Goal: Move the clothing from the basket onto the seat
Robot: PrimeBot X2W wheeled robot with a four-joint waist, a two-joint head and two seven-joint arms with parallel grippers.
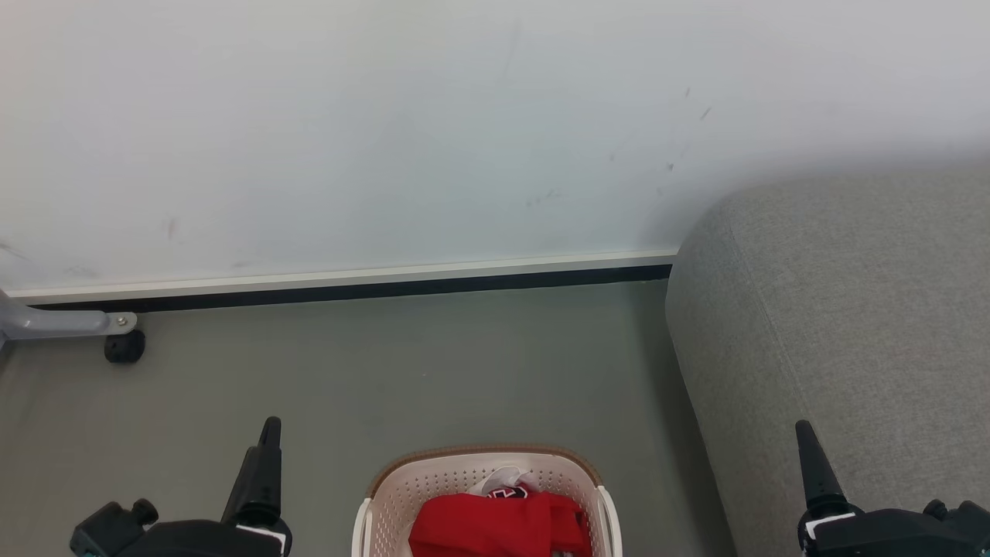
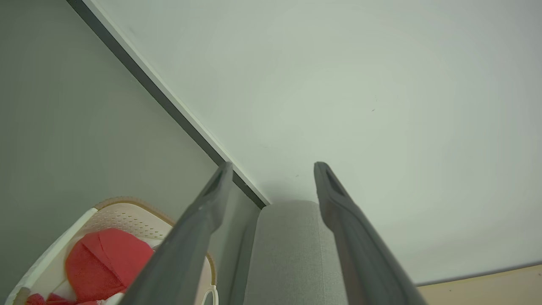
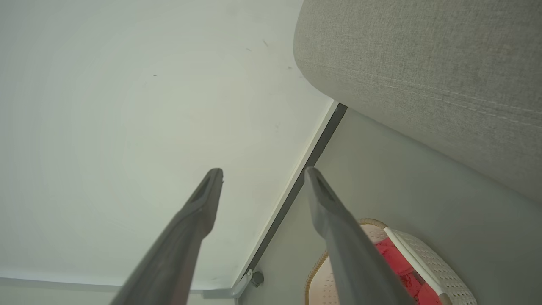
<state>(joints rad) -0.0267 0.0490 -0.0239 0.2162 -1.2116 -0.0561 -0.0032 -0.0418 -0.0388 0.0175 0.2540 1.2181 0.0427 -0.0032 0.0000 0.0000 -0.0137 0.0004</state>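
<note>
Clothing (image 1: 487, 527): bright red, crumpled in basket (image 1: 433, 483) | left end effector (image 2: 273, 165) wide | right end effector (image 3: 262, 171) wide

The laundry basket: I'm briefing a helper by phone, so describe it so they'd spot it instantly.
Start at the big grey sofa by the white wall. On the floor beside it stands the laundry basket. It's cream perforated plastic with a brown rim, holding red clothing.

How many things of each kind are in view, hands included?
hands: 2, left hand and right hand, both open
basket: 1
red clothing pile: 1
grey sofa: 1
black caster wheel: 1
Total: 6
</note>
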